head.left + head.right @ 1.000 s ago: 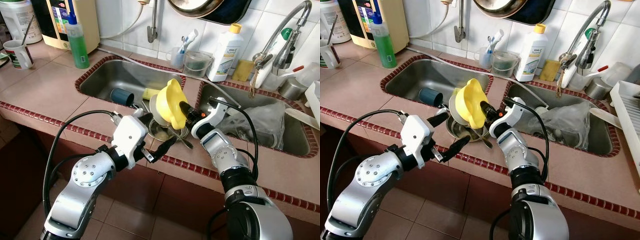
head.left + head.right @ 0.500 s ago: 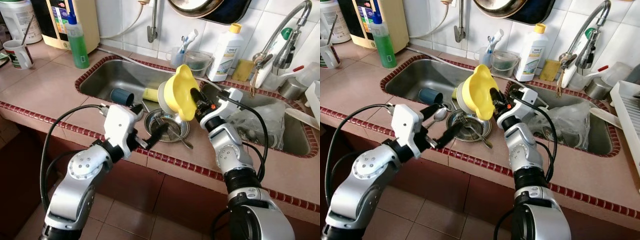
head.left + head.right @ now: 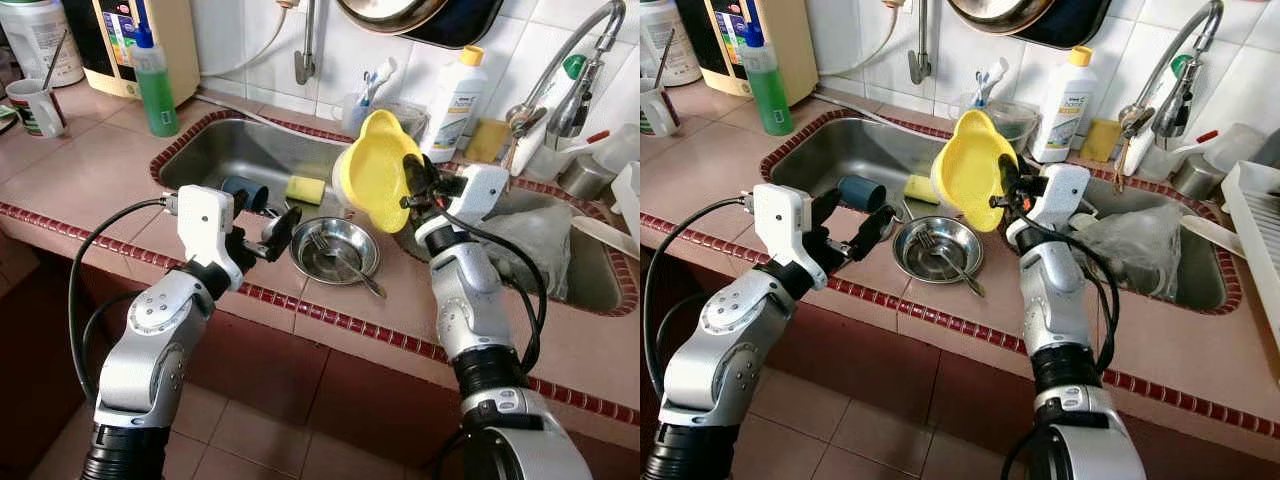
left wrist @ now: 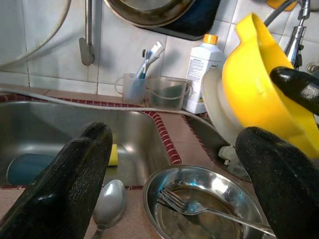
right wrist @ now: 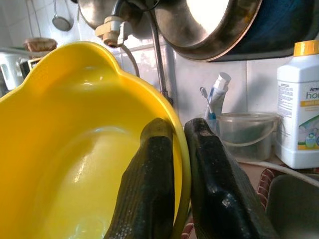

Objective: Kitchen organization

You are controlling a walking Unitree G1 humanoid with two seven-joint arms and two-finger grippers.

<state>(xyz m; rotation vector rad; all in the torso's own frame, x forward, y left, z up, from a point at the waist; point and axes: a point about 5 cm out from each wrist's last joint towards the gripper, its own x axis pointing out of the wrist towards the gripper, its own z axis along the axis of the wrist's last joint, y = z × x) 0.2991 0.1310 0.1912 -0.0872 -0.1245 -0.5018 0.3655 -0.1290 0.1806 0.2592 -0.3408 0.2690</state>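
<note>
My right gripper (image 3: 413,186) is shut on the rim of a yellow plastic bowl (image 3: 375,172), holding it tilted in the air above the counter strip between the two sinks; a white plate edge (image 4: 213,110) shows behind the bowl. In the right wrist view both fingers (image 5: 149,189) pinch the bowl's rim. A steel bowl (image 3: 335,250) with a fork (image 3: 345,258) in it sits on the counter's front edge. Just left of the steel bowl my left gripper (image 3: 852,216) stands open and holds nothing. A spoon (image 4: 109,201) lies between its fingers on the counter.
The left sink (image 3: 215,150) holds a blue cup (image 3: 243,192) and a yellow sponge (image 3: 304,189). Crumpled plastic (image 3: 520,240) fills the right sink under the faucet (image 3: 570,80). A green soap bottle (image 3: 155,85), a mug (image 3: 35,105) and a white detergent bottle (image 3: 451,100) stand behind.
My right gripper has lifted the yellow bowl up and to the right, uncovering the steel bowl. My left gripper has drawn back left toward the sink edge.
</note>
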